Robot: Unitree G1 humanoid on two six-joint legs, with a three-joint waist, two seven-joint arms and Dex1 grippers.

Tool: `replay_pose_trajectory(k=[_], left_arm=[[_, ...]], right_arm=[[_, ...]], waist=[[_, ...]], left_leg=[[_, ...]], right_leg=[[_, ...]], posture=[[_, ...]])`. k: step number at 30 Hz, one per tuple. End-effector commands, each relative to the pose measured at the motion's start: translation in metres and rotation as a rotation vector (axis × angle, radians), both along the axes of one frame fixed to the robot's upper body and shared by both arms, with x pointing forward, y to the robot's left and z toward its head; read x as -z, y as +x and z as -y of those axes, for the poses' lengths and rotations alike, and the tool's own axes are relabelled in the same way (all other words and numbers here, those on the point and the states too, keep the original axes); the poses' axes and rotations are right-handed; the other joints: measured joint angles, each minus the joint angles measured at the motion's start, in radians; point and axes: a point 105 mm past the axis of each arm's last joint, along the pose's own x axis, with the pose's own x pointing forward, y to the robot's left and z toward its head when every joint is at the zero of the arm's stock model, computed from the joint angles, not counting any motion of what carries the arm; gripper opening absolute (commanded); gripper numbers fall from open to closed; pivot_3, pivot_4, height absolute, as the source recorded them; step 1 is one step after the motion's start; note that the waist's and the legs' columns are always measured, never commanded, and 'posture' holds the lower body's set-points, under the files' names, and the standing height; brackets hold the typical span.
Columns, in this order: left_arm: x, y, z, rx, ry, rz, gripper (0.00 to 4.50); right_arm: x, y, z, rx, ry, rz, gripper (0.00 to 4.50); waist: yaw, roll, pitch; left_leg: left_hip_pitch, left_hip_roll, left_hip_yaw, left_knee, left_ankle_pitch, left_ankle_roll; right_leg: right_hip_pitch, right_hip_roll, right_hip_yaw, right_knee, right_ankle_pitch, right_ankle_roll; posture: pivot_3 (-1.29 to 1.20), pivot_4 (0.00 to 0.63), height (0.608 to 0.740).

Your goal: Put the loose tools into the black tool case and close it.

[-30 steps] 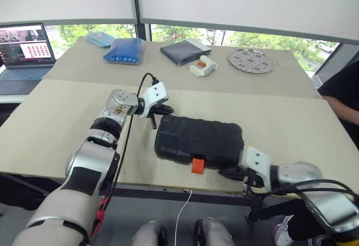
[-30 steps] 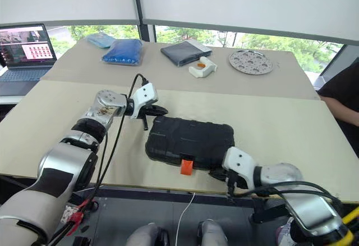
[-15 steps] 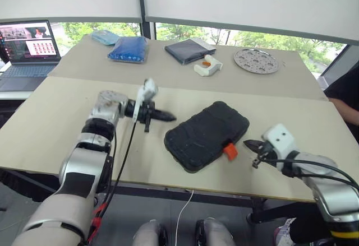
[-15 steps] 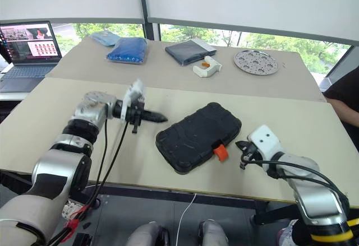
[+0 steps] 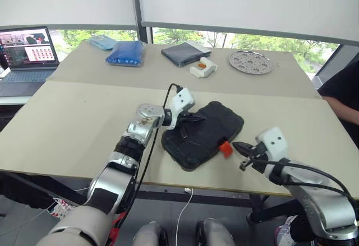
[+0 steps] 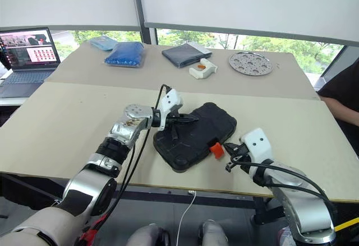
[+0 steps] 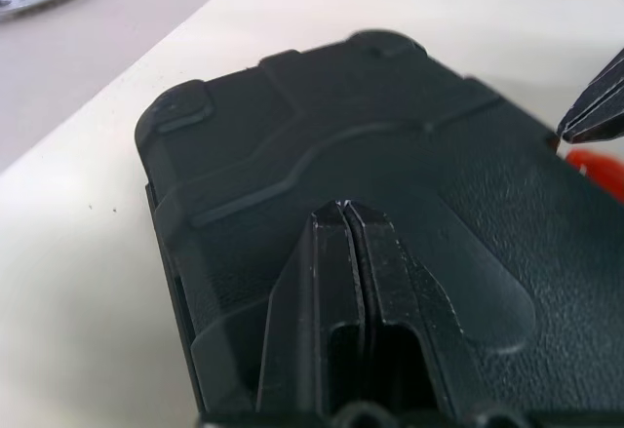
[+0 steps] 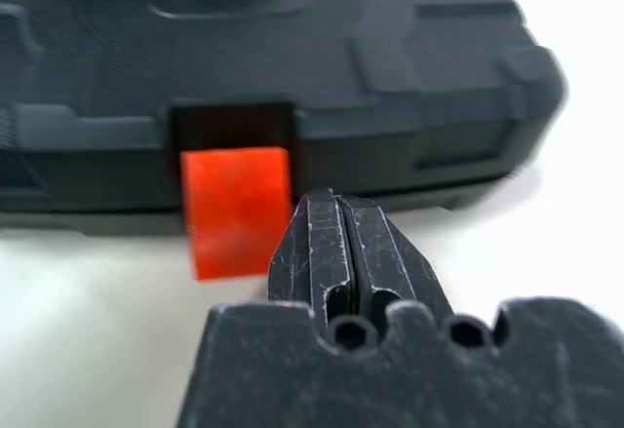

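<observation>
The black tool case (image 5: pixel 208 131) lies closed and turned diagonally near the table's front edge, with its orange latch (image 5: pixel 225 148) sticking out of the near-right side. My left gripper (image 5: pixel 197 118) is shut and reaches across the lid (image 7: pixel 292 136), fingertips low over its middle. My right gripper (image 5: pixel 234 144) is also shut, its tips just beside the latch (image 8: pixel 237 209) and holding nothing. Its black tip (image 7: pixel 595 106) also shows in the left wrist view. The loose tools are out of view.
On the far table sit a blue bag (image 5: pixel 124 52), a dark folded cloth (image 5: pixel 185 52), a white-and-orange object (image 5: pixel 203 66) and a round metal plate (image 5: pixel 251 61); a laptop is off to the left. A person (image 5: pixel 343 97) stands at the right edge.
The case has swung from lying along the front edge to a diagonal. My left gripper moved right, onto the lid. My right gripper rose and now points at the latch.
</observation>
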Motion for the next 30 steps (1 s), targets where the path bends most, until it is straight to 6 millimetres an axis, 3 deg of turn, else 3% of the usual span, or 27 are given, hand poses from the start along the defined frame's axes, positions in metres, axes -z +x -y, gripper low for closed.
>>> replay_pose_trajectory(k=[1, 7, 17, 23, 30], left_arm=[[0.035, -0.006, -0.012, 0.000, 0.084, -0.078, 0.07], [0.035, -0.007, -0.012, 0.004, 0.084, -0.076, 0.07], [0.029, -0.011, -0.004, 0.044, 0.077, -0.060, 0.07], [0.037, -0.020, -0.004, 0.129, 0.172, 0.028, 0.07], [0.051, -0.025, -0.007, 0.197, 0.282, 0.110, 0.07]], right_arm=[[-0.005, -0.001, -0.006, -0.014, -0.010, 0.039, 0.00], [0.012, -0.001, -0.010, -0.012, -0.012, -0.012, 0.00], [0.023, 0.002, -0.010, 0.007, -0.021, -0.019, 0.00], [0.028, -0.002, -0.011, 0.000, -0.021, -0.036, 0.00], [0.001, 0.003, -0.020, -0.023, 0.032, 0.031, 0.00]], waist=[[-0.001, 0.001, -0.001], [-0.003, 0.005, -0.006], [-0.003, 0.005, -0.006], [-0.001, 0.005, -0.006], [-0.007, 0.009, -0.011]], left_leg=[[0.000, 0.000, 0.000, 0.000, 0.000, 0.000], [0.001, 0.000, 0.000, -0.001, 0.000, 0.000], [0.000, 0.000, 0.000, -0.001, 0.000, 0.001], [0.000, 0.000, 0.000, -0.001, -0.001, 0.001], [0.001, 0.000, 0.000, -0.003, -0.001, 0.001]], right_leg=[[0.000, 0.000, 0.000, 0.000, 0.000, 0.000], [0.000, 0.000, 0.000, 0.000, 0.000, 0.000], [0.000, 0.000, 0.000, 0.000, 0.000, 0.000], [0.000, 0.000, 0.000, -0.001, 0.000, 0.000], [0.000, 0.000, 0.000, -0.002, -0.001, 0.000]], posture=[[0.00, 0.150, 0.718], [0.00, 0.150, 0.718], [0.00, 0.150, 0.718], [0.00, 0.150, 0.718], [0.00, 0.150, 0.718]])
